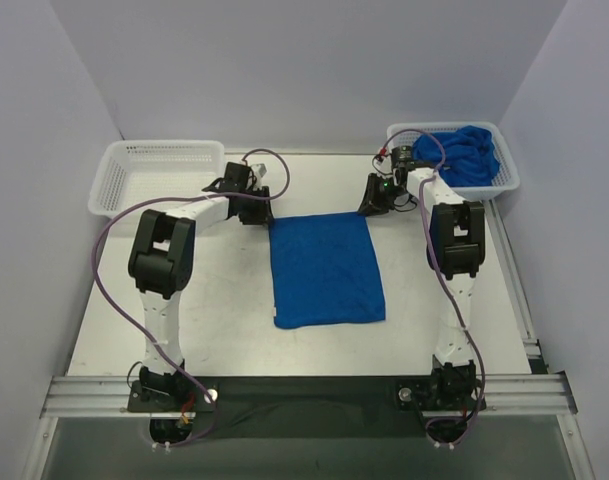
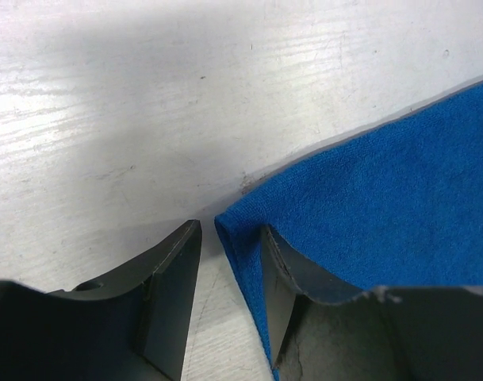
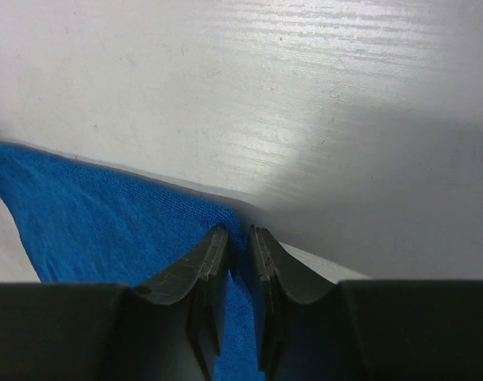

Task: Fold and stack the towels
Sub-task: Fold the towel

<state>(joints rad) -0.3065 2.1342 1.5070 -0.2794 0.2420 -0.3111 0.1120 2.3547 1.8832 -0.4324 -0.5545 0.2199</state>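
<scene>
At far corners of the towel (image 1: pixel 326 270), the right gripper (image 3: pixel 239 232) was clamped on cloth; the left gripper (image 2: pixel 230 230) was found apart. A full pinch was advised before lifting.

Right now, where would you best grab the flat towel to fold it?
The towel lies flat, so only its thin corners offer a pinch: take the two far corners from the far edge. The left gripper and right gripper straddle them.

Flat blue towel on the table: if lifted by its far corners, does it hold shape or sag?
Probably floppy: the flat towel lies limp, and the heaped towels slump in the basket. Likely light and thin: its corner curls inside the left gripper. The terry nap should resist slipping.
</scene>
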